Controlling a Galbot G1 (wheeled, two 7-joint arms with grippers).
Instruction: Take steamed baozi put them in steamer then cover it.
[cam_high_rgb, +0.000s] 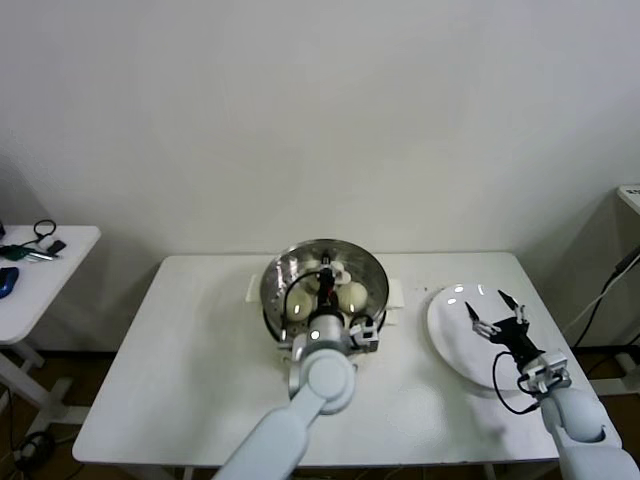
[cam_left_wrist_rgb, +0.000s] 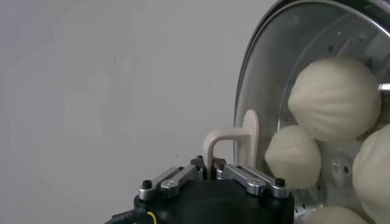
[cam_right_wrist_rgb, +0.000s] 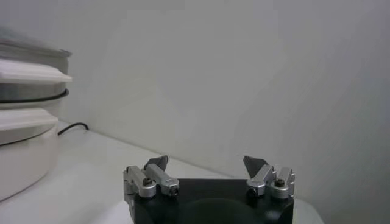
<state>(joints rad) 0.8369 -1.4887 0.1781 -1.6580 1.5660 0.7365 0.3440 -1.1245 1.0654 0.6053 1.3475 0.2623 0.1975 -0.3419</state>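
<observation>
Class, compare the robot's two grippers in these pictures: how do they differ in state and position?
The left gripper is shut on the cover's handle, while the right gripper is open and holds nothing. The left gripper is at the steamer, over the baozi; the right gripper hangs above the white plate. Both have metal fingers on a black body.

Pale grey rounded arms end in black claws with silver, screw-fastened finger links and cables.
</observation>
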